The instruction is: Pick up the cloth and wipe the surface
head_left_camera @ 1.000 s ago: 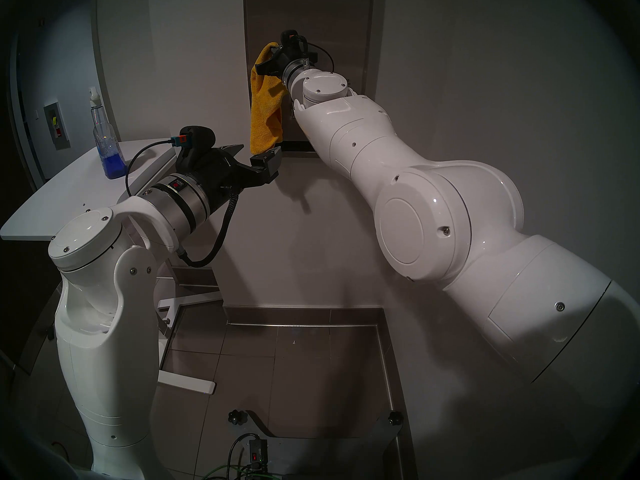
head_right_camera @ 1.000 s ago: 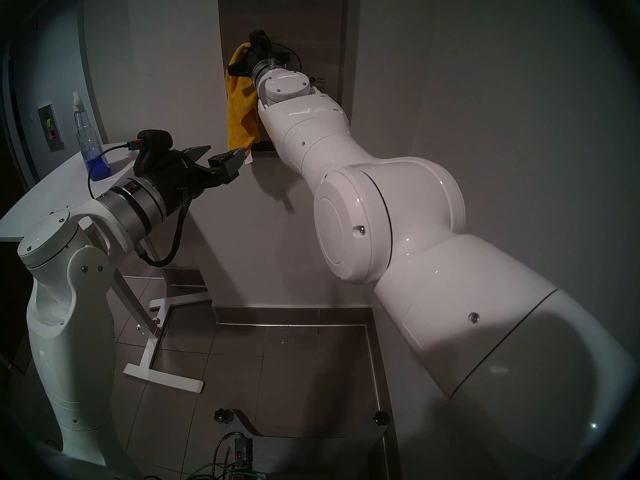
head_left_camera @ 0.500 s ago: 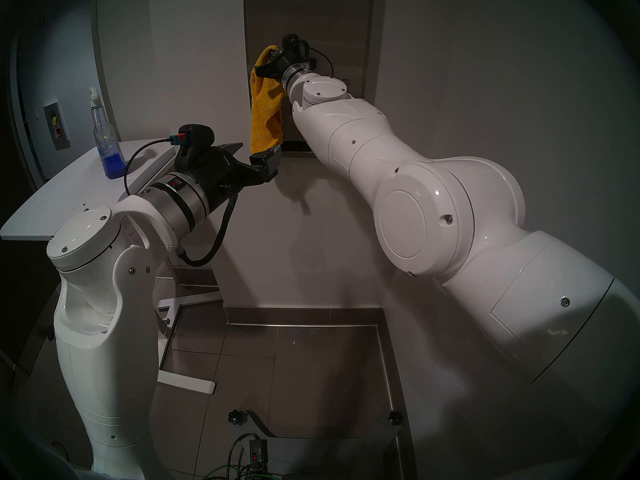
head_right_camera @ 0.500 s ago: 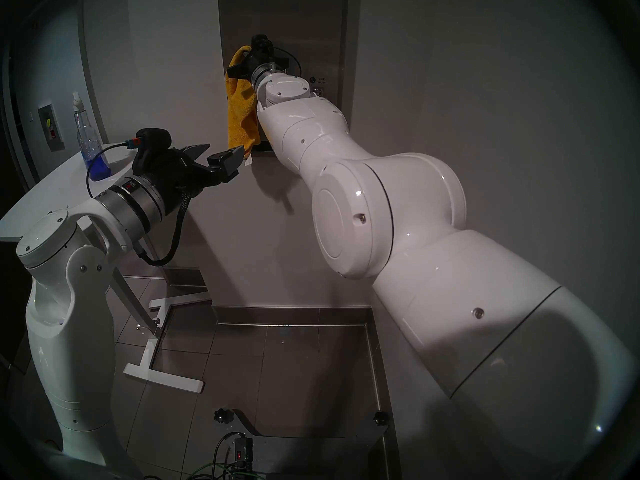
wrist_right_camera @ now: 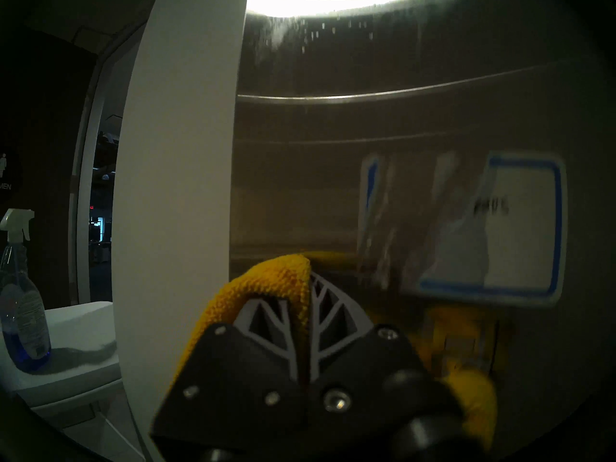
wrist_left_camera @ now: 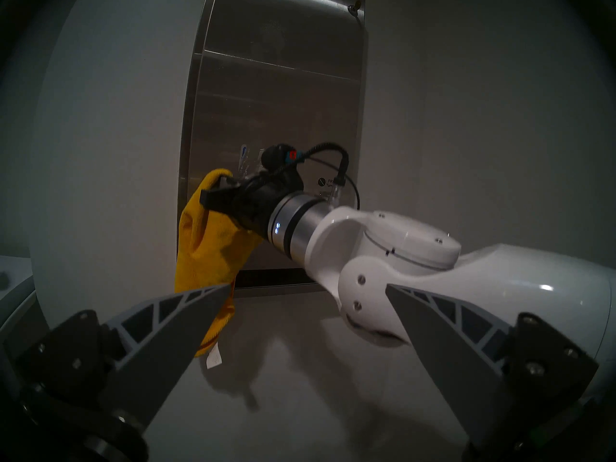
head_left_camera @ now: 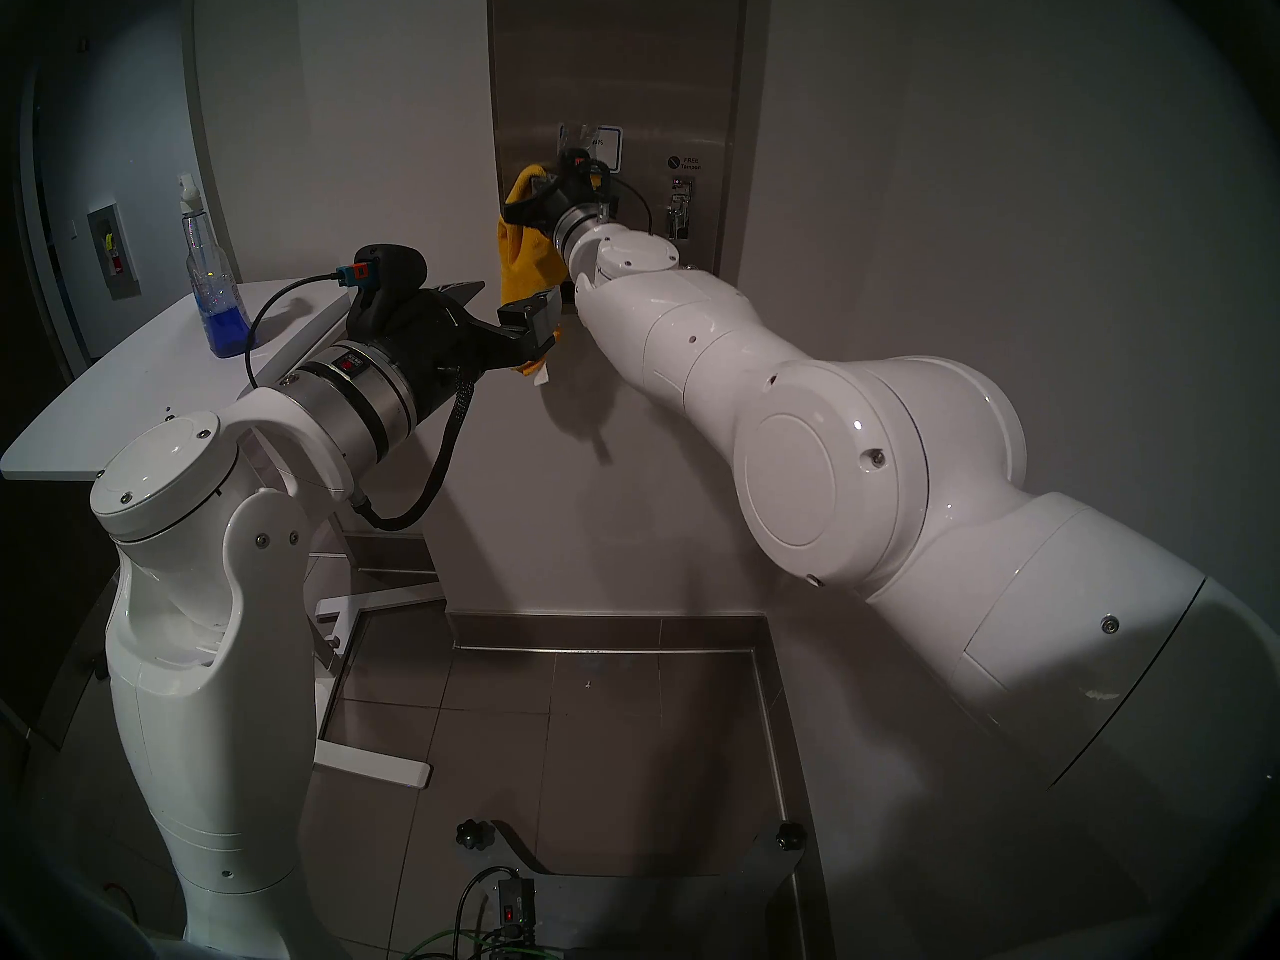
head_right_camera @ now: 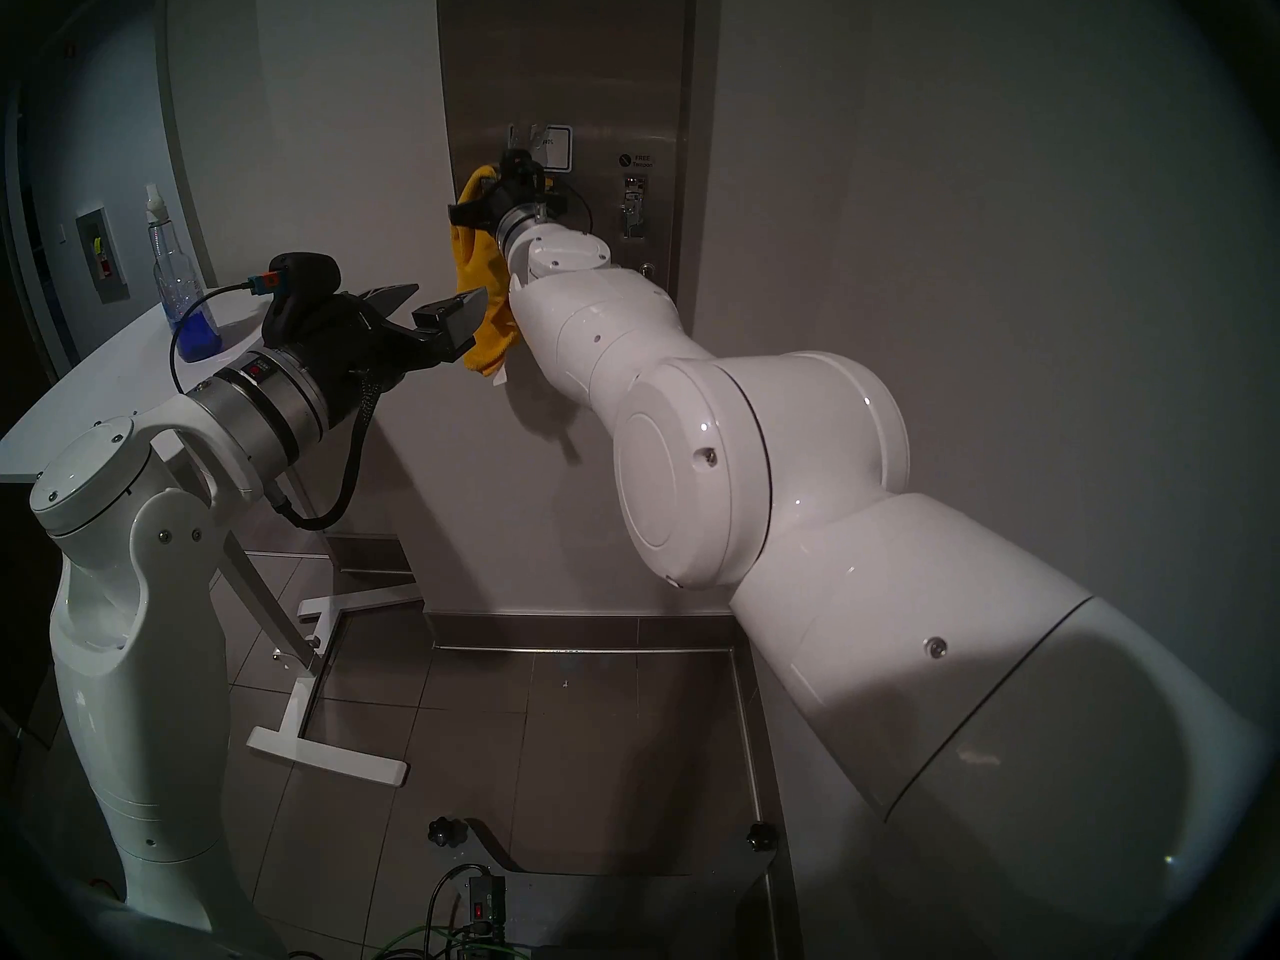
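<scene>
One mustard-yellow cloth (head_left_camera: pixel 526 259) hangs pinched in the right hand (wrist_right_camera: pixel 308 284), pressed against the steel dispenser panel (head_left_camera: pixel 616 58) below its blue-edged label (wrist_right_camera: pixel 520 231). In the head view the left hand (wrist_left_camera: pixel 306 294), fingers spread and empty, covers the cloth's lower part; the left wrist view shows its white tag (wrist_left_camera: pixel 214 357). A spray bottle (head_left_camera: pixel 216 280) stands on the white desk (head_left_camera: pixel 138 383).

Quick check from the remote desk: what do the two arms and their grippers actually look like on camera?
Both arms are glossy white shells with round joint caps and silver wrist collars. The left gripper and right gripper have black bodies and grey ribbed jaws. A black cable loops to a red-and-blue plug on each wrist camera.
</scene>
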Action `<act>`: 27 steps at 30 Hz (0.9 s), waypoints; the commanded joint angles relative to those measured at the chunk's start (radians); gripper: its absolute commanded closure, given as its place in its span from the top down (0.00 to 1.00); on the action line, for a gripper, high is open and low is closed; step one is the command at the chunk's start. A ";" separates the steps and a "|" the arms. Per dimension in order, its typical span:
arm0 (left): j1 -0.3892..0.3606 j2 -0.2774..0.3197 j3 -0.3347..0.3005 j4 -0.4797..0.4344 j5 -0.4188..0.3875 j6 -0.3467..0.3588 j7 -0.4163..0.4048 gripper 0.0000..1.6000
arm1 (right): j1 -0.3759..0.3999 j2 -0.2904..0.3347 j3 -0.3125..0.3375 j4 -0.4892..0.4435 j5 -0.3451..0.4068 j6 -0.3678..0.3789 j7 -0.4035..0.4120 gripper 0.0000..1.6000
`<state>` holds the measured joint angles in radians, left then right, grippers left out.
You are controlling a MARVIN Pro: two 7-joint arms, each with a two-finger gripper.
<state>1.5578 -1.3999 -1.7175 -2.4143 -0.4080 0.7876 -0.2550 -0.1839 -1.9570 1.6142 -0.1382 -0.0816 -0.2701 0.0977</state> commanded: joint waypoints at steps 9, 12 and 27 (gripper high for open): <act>-0.027 0.000 -0.004 -0.028 0.003 -0.012 0.000 1.00 | -0.023 0.061 0.034 0.032 0.028 0.030 -0.009 0.00; -0.027 0.000 -0.004 -0.027 0.004 -0.012 -0.001 1.00 | -0.006 0.059 0.036 0.016 0.029 0.030 -0.004 0.00; -0.012 -0.003 -0.002 -0.011 0.004 -0.004 -0.004 1.00 | 0.066 0.037 0.034 -0.075 0.031 -0.013 0.047 0.00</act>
<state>1.5590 -1.4033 -1.7180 -2.4113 -0.4034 0.7891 -0.2588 -0.2259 -1.9441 1.6451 -0.1049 -0.0541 -0.2321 0.1517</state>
